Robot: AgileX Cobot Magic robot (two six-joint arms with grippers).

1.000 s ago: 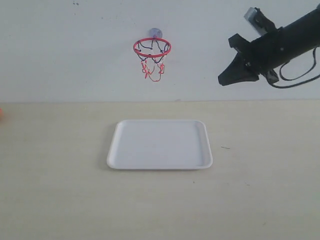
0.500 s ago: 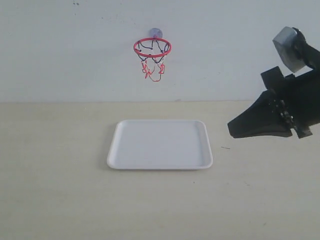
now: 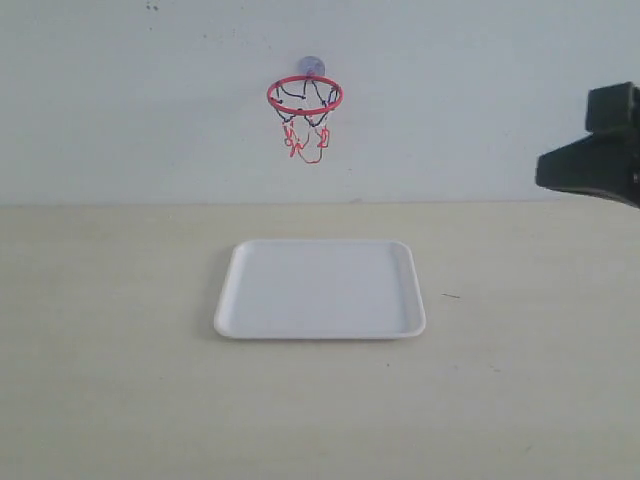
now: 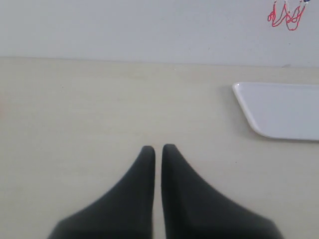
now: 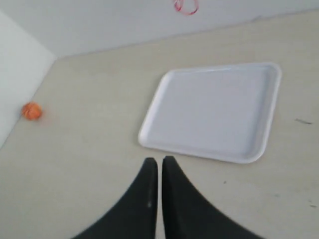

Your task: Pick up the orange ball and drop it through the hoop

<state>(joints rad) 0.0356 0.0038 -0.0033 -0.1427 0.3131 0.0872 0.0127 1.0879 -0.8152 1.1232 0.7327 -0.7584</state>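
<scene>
The orange ball [image 5: 31, 110] lies on the table far off beside a white side wall; only the right wrist view shows it. The hoop [image 3: 304, 96], red ring with a black-and-red net, hangs on the back wall above the white tray [image 3: 240, 312]; its net [image 4: 285, 16] also shows in the left wrist view. My right gripper [image 3: 545, 170] hovers at the exterior view's right edge; its jaws [image 5: 158, 160] are shut on nothing, short of the tray [image 5: 269, 124]. My left gripper [image 4: 157, 148] is shut and empty above bare table, left of the tray [image 4: 244, 99].
The pale wooden table [image 3: 120, 400] spreads around the tray, and a white wall [image 3: 120, 100] stands behind it. A small dark mark [image 3: 452, 295] lies on the table right of the tray.
My right arm has pulled back to the right, first dropping, then rising, and is now mostly out of the exterior view. An orange sliver at the left edge a second ago is gone.
</scene>
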